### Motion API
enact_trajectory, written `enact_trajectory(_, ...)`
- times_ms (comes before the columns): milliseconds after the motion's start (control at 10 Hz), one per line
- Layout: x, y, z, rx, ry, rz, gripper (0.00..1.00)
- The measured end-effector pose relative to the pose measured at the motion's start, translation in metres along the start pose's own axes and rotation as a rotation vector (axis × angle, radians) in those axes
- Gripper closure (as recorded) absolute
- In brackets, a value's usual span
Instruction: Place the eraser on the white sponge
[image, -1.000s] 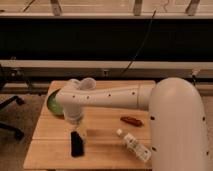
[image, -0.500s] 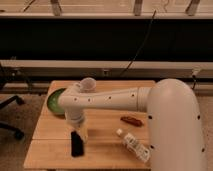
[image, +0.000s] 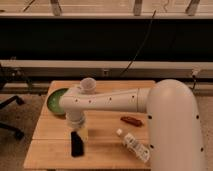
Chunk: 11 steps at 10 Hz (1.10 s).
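The eraser is a flat black slab lying on the wooden table near its front left. The white sponge is a small off-white block behind the arm's forearm, partly hidden by the arm. My gripper hangs from the white arm's wrist, points down, and sits directly above the eraser's far end. Whether it touches the eraser cannot be told.
A green bowl sits at the back left of the table and a translucent cup behind the arm. A reddish-brown oblong object and a white capped bottle lie to the right. An office chair stands left of the table.
The arm's wrist and gripper have shifted a little to the right and down toward the eraser. The eraser and sponge have stayed in place.
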Motion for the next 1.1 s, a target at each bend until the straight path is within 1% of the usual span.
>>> enact_trajectory(100,-0.005,0.002,0.0,0.022,-0.005,-0.063,0.2)
enact_trajectory(200,-0.01,0.003,0.001,0.033,-0.004,-0.111,0.2)
enact_trajectory(400,-0.022,0.004,0.004,0.041,0.01,-0.208,0.2)
enact_trajectory(800,-0.027,0.008,0.013,0.029,0.051,-0.289,0.2)
enact_trajectory(1100,-0.024,0.011,0.02,0.025,0.058,-0.309,0.2)
